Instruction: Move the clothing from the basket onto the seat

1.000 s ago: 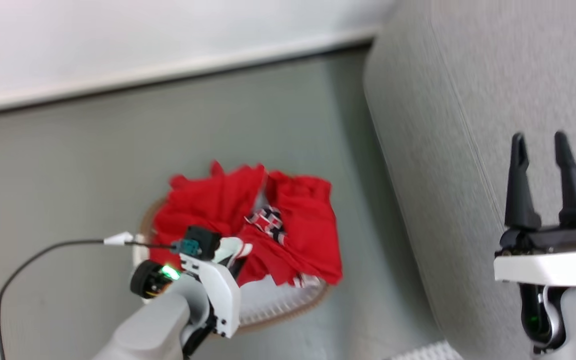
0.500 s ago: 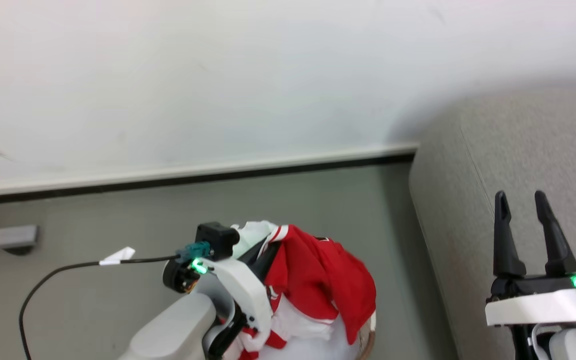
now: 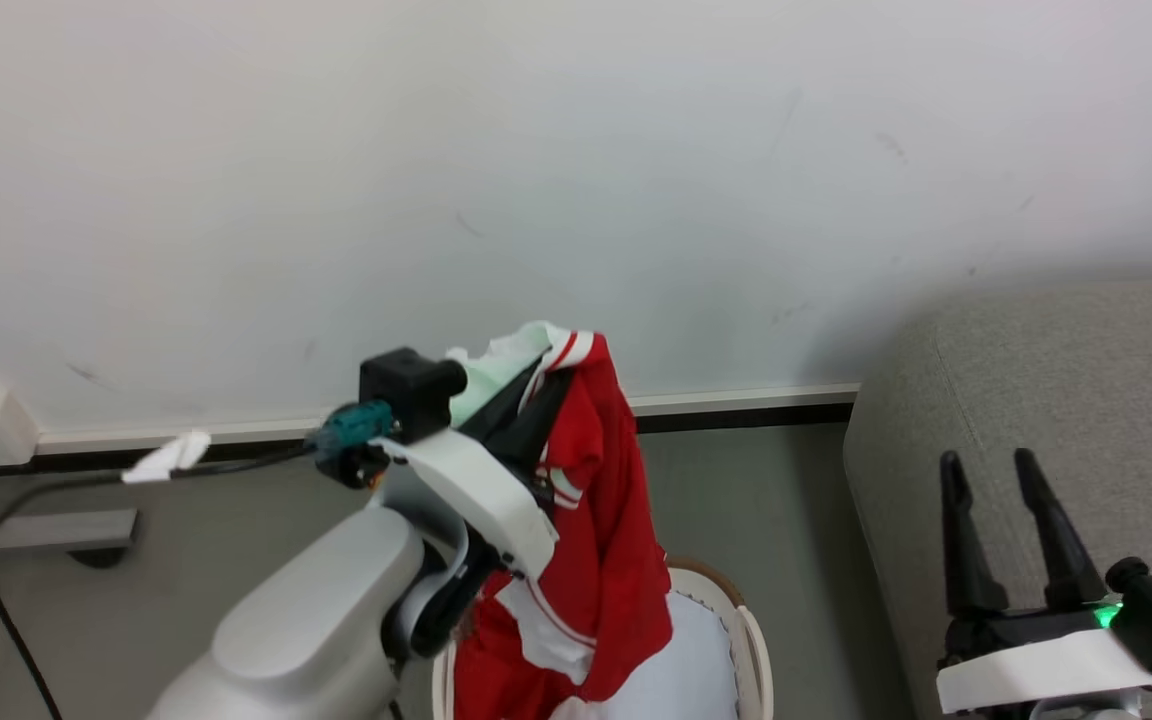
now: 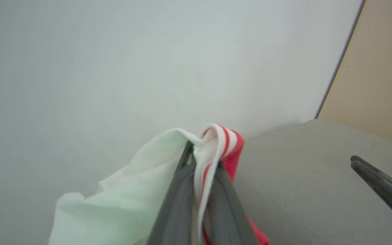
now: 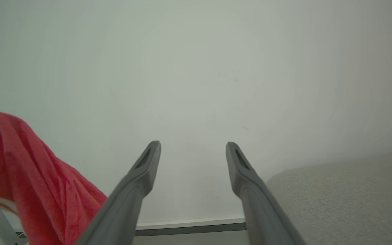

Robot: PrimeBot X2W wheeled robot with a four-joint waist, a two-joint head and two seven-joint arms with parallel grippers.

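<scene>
Now, your left gripper [image 4: 204,157]: pinching the striped edge of the bright red jersey clothing with white trim [image 3: 606,560], frame centre.
Clothing: hangs above the cream-white plastic basket with brown rim [image 3: 751,640], bottom centre.
Your right gripper [image 3: 988,462]: fingers spread, empty, lower right, before the grey woven-fabric seat [image 3: 1036,380].

The left hand [image 4: 204,154], raised above the basket [image 3: 756,650], pinches the clothing [image 3: 606,540], while the right hand [image 3: 988,460], to the basket's right, stands open, fingers upward.

Head camera faces wall [image 3: 576,150], wrist cameras level, sharing seat [image 4: 301,177]
</scene>
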